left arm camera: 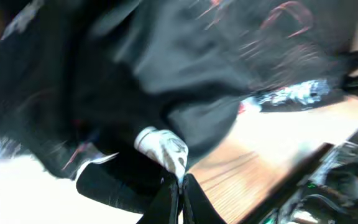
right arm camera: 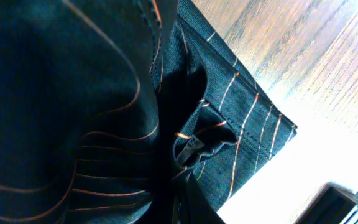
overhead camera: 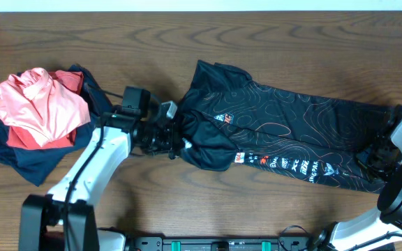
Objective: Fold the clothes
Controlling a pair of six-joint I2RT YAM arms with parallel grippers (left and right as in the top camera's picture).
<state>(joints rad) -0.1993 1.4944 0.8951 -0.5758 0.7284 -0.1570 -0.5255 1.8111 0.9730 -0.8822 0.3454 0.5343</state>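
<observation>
The black jersey [overhead camera: 285, 132] with orange contour lines and white lettering lies stretched across the middle and right of the table. My left gripper [overhead camera: 176, 139] is shut on its left end, near the collar; the left wrist view shows the fingers [left arm camera: 180, 186] pinching the fabric [left arm camera: 166, 81] by a white tag. My right gripper [overhead camera: 374, 157] is shut on the jersey's right end; the right wrist view shows the fingers [right arm camera: 182, 186] clamped on bunched cloth [right arm camera: 67, 106] by a hemmed corner.
A pile of salmon-pink [overhead camera: 44, 97], red and navy garments [overhead camera: 19, 157] lies at the left of the wooden table [overhead camera: 187, 202]. The arm bases stand along the front edge.
</observation>
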